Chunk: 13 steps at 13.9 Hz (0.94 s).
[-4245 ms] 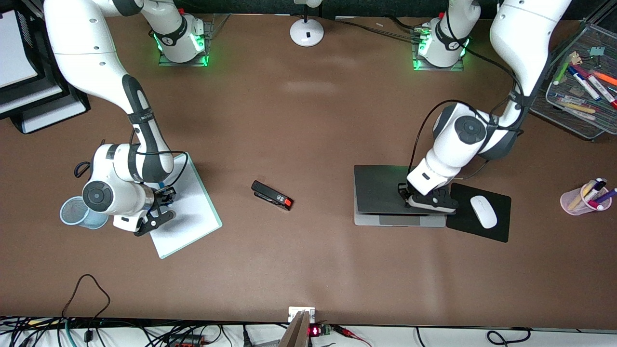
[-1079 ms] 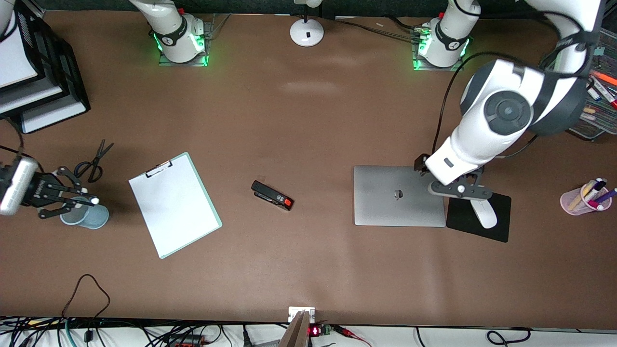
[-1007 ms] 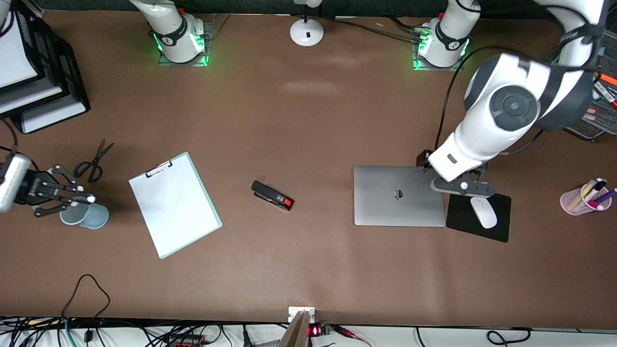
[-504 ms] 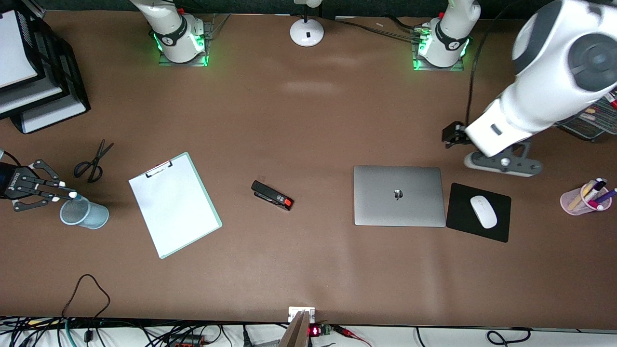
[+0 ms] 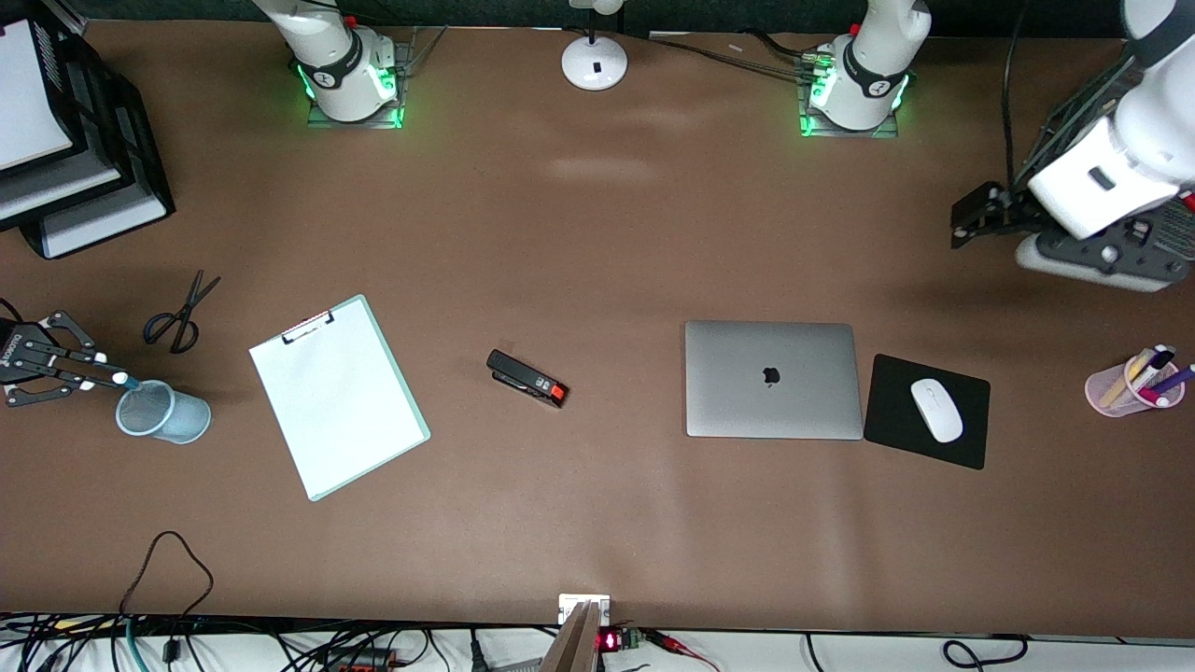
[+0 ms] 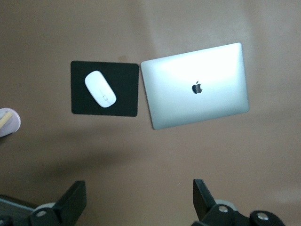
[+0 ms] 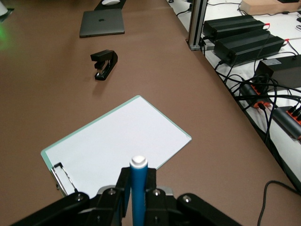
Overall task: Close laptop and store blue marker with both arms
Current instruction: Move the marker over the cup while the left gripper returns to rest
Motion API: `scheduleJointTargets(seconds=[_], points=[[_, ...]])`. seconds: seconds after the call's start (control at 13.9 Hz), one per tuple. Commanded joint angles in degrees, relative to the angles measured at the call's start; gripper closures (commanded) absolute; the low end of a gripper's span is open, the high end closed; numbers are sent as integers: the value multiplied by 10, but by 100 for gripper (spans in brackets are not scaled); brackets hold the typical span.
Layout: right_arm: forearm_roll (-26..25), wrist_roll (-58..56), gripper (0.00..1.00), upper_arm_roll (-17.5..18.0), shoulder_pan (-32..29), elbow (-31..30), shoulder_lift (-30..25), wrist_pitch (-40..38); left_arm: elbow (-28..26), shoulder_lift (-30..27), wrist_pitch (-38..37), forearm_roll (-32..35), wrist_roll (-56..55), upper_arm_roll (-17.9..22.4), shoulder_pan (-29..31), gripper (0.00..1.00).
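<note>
Laptop [image 5: 772,379] lay flat on the brown table [image 5: 597,532] with its lid down and the dark logo facing up, so that half of the job looked done. Just beside it, toward the left arm's end of the table, sat a black mousepad [image 5: 892,439] carrying a white mouse [image 5: 935,410], and at that end of the table stood a pink cup of pens [image 5: 1130,385]. About as near the front camera as the laptop, a black stapler [image 5: 526,378] lay mid-table, and a clipboard [image 5: 338,396] lay toward the right arm's end.

At that end the right gripper [image 5: 89,377] was clamped shut on the blue marker [image 5: 123,381], holding it crosswise between the fingers with the pale end up. The right wrist view showed the marker [image 7: 138,188] standing out from between the fingers. It hung just at the rim of a pale blue mesh cup [image 5: 161,415], probably lined up so that a release would drop the pen inside. The scissors [image 5: 179,311] lay slightly farther from the camera.

Farther off, the left gripper [image 5: 971,219] hung with its jaws spread wide and empty over bare table by a wire tray of pens [image 5: 1167,229], well clear of the laptop, seemingly waiting.
</note>
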Motion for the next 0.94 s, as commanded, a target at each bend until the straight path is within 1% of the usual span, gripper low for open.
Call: scheduleJointTargets(seconds=[0.0, 0.14, 0.36, 0.5, 0.65, 0.86], points=[[12, -37, 100, 7, -9, 31, 27, -11, -44, -29, 28, -4, 8, 31, -22, 0], [12, -68, 100, 7, -10, 32, 36, -10, -44, -28, 41, 4, 3, 31, -16, 0], [12, -76, 100, 7, -11, 40, 46, -8, -44, -27, 41, 5, 1, 31, -6, 0], [13, -105, 100, 7, -11, 58, 63, -2, -44, -27, 37, 6, -2, 31, -3, 0], [30, -137, 100, 6, -15, 59, 71, 25, -39, -23, 26, 6, -13, 31, -3, 0], [33, -152, 100, 7, -23, 59, 81, 27, -33, -22, 20, 6, -13, 27, -3, 0]])
